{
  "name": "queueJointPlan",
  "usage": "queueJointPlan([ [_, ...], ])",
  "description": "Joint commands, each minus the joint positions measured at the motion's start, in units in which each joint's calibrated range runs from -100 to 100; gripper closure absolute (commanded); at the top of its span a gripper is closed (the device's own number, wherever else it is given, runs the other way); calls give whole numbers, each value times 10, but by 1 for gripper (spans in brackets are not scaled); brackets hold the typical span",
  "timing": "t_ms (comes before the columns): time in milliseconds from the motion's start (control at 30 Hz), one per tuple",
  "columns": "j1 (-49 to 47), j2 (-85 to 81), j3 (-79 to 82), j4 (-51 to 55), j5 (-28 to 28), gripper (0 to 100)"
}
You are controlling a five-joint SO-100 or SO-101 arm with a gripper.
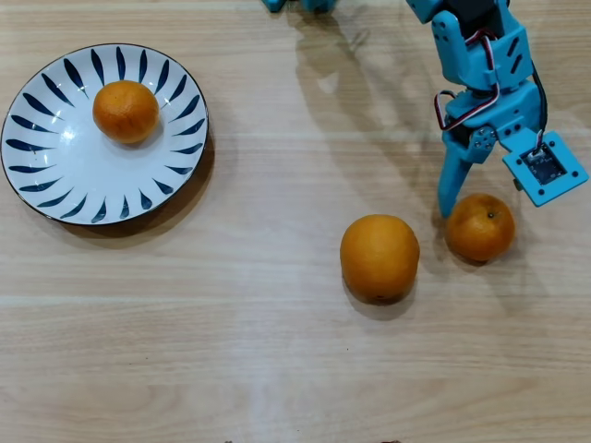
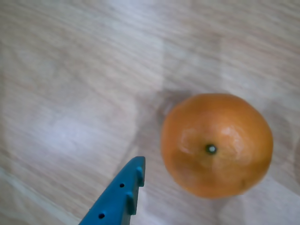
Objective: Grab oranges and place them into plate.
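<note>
Now the blue gripper (image 1: 459, 208) hangs just beside a small orange (image 1: 480, 227) near the desk's (image 1: 277, 351) right edge in the overhead view; whether its jaws are apart, I cannot tell. The larger orange (image 1: 379, 257) sits just left of it. Another small orange (image 1: 126, 112) rests on the plate (image 1: 55, 185) at the desk's left edge.

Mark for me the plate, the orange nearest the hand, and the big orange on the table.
plate (image 1: 55, 175): overhead view, bare white floor of the plate, below its orange.
orange nearest the hand (image 1: 480, 227): overhead view, middle of its top.
big orange (image 1: 379, 257): overhead view, centre of its skin.
</note>
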Motion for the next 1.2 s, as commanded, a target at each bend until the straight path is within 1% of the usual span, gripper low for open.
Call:
queueJointPlan([
  [0, -3, 11, -31, -38, -2, 62],
  [133, -9, 35, -32, -68, -16, 62],
  [200, -10, 64, -32, -110, -20, 62],
  [300, -8, 87, -30, -124, -20, 62],
  [667, -3, 109, -23, -124, -20, 63],
  [800, -3, 107, -23, -124, -21, 67],
  [1167, -10, 101, -29, -121, -18, 68],
])
